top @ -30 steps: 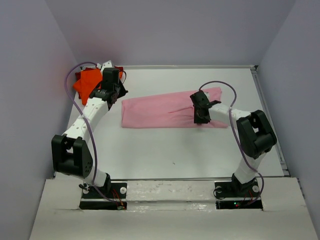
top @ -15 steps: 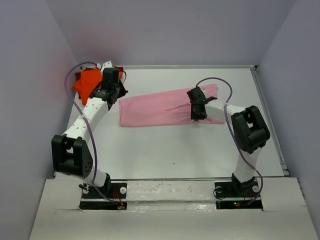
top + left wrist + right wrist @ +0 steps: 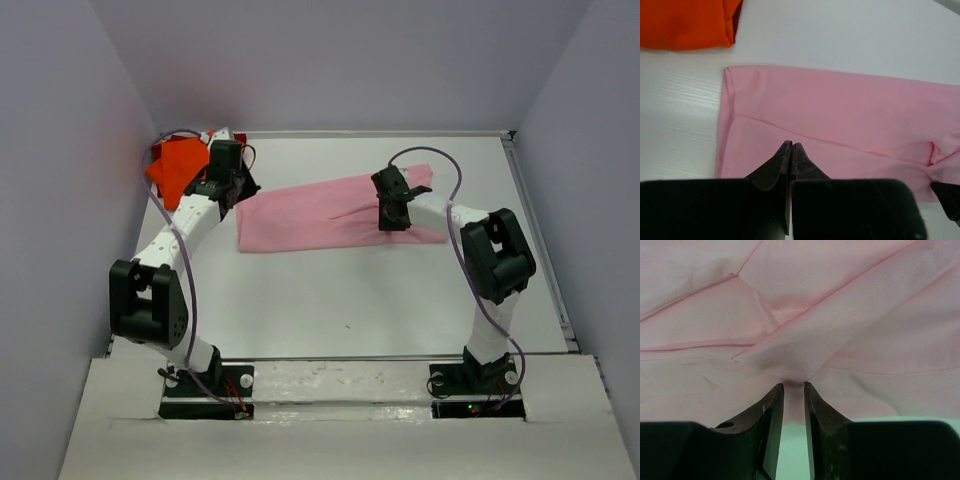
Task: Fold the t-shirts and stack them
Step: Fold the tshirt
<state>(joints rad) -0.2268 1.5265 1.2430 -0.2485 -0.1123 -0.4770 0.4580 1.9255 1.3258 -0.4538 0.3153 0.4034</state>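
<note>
Pink t-shirt [image 3: 805, 310] fold at the tip of the right tool [image 3: 794, 386]

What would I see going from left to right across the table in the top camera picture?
Orange shirt → left gripper → pink shirt → right gripper, pinching the pink shirt's right part.

the left arm [image 3: 185, 225] and right arm [image 3: 438, 212] are built of white links joined by bulky black joint housings. a thin purple cable [image 3: 425, 151] loops loosely alongside each. both stand on black base plates [image 3: 205, 386]. the left gripper [image 3: 791, 146] and right gripper [image 3: 794, 386] have black, tapered fingers.
</note>
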